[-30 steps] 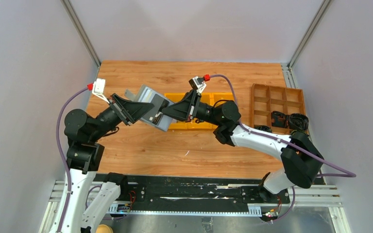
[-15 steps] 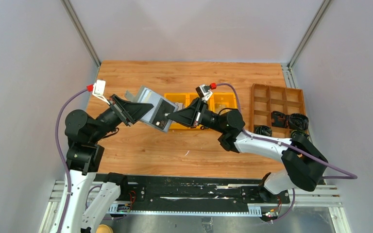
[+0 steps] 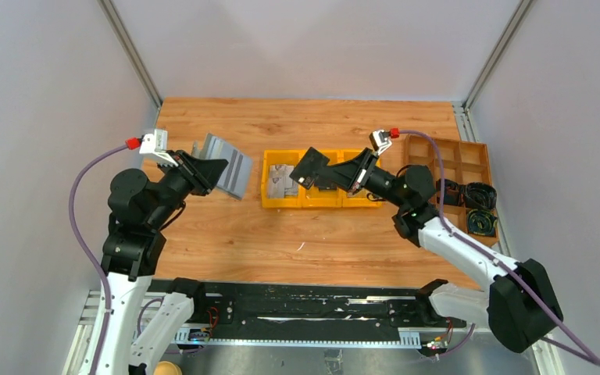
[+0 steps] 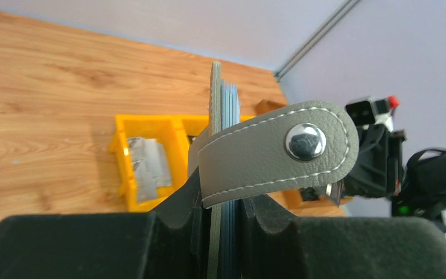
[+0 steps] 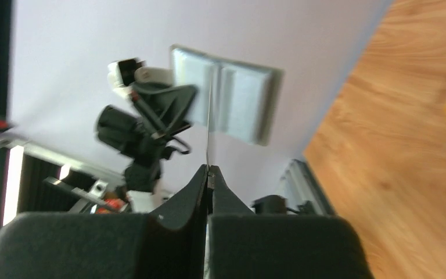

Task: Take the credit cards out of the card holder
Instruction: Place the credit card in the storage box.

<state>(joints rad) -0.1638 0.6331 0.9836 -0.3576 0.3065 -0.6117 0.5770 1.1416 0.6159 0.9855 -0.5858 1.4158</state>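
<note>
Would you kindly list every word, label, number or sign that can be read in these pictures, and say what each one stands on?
No text here can be read.
Loose cards in the yellow bin: dark print, too small and blurred to read.
Held card in the right pincer: dark from above, edge-on to the wrist camera, nothing legible.
Card holder: plain stitched strap with a shiny metal snap, no marking visible.

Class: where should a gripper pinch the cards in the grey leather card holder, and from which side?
Pinch the cards' free edges in the thin bluish plastic sleeves from the far side, opposite the left gripper: they stand edge-on, clear above the grey holder's snap strap.
</note>
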